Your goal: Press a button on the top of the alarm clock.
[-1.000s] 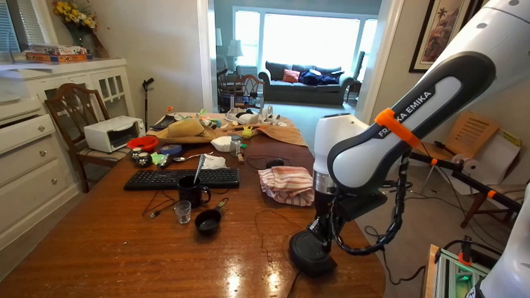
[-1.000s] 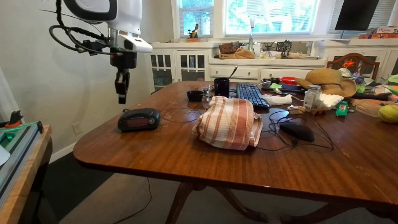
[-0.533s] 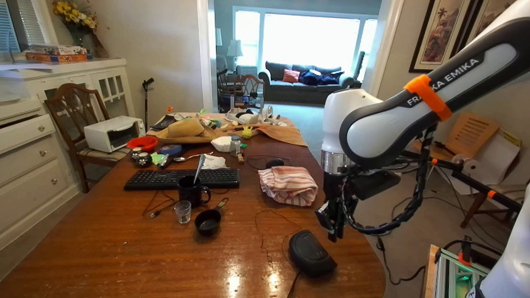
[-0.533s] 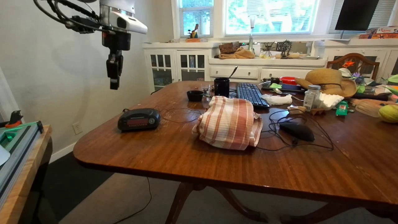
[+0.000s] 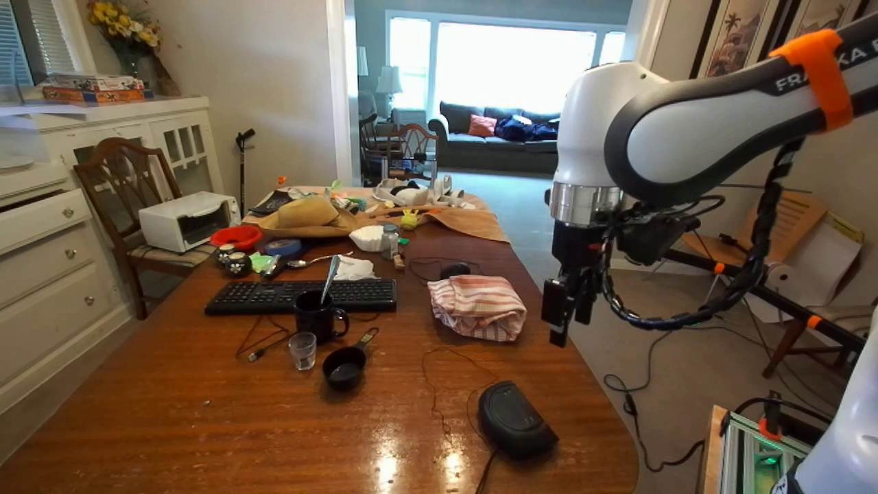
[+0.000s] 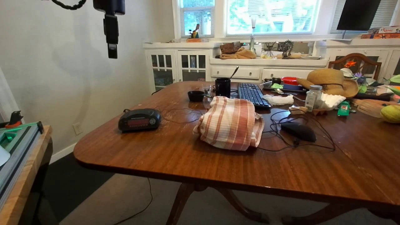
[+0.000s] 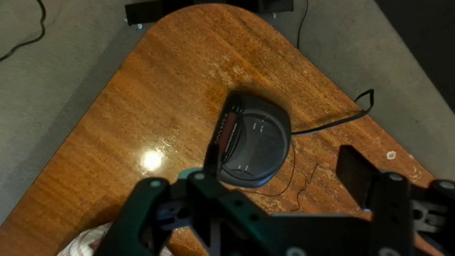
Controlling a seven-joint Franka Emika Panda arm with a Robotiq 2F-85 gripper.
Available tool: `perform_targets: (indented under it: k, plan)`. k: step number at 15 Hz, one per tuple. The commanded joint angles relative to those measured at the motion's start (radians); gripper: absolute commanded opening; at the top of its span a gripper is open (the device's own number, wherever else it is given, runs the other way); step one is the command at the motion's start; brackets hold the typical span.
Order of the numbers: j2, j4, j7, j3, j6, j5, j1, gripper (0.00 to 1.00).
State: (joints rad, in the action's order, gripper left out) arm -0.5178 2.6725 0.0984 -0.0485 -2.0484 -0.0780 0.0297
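The alarm clock is a black rounded body resting on the wooden table near its corner. Its top has a round speaker patch and small white button marks, with a reddish display along one side. Both exterior views show it too, its display facing out in an exterior view. High above the tabletop, clear of the clock, hangs my gripper. Seen from the wrist, the gripper is open, its fingers wide apart with the clock, table and a thin wire visible between them. One dark fingertip overlaps the clock's edge in that view.
A striped cloth bundle sits beside the clock. Farther along are a black measuring cup, a small glass, a black mug, a keyboard and a mouse. A power cord runs from the clock over the table edge.
My gripper has risen from close by the clock to well above the table, and its jaws have opened. The clock has stayed in place.
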Motion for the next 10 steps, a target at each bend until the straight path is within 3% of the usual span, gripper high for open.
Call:
perform_targets:
  k: [1,10]
  plan:
    - [-0.029,-0.041,-0.059,0.015,0.052,0.056,-0.012,1.00]
    - [-0.021,-0.047,-0.059,0.016,0.017,0.040,-0.006,1.00]
